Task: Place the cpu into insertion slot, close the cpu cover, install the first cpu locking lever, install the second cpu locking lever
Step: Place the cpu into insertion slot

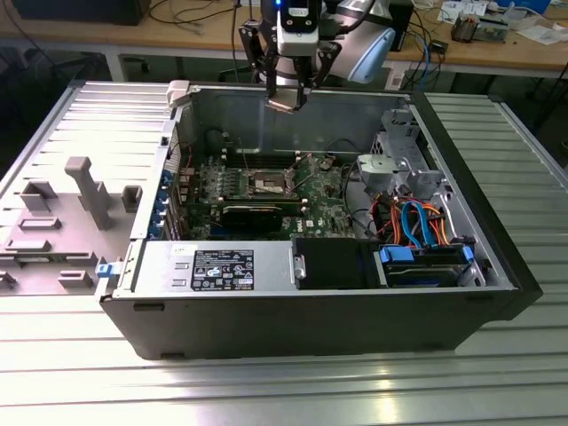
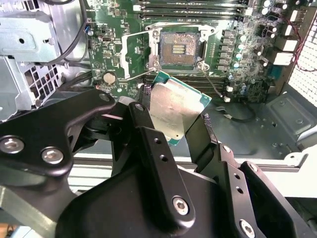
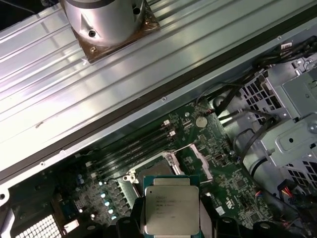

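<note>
Hovering above the case (image 1: 293, 319), the gripper (image 2: 174, 105) clamps the cpu (image 3: 171, 206), seemingly well clear of the bare insertion slot (image 2: 179, 48).

insertion slot (image 2: 179, 48) unobstructed, drive cage (image 2: 26, 49) beside

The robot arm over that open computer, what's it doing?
The arm's gripper hangs above the open computer case, with its fingers shut on the cpu, a small silver square chip. Below it, on the green motherboard, the insertion slot sits bare, so the chip is not in place yet.
</note>
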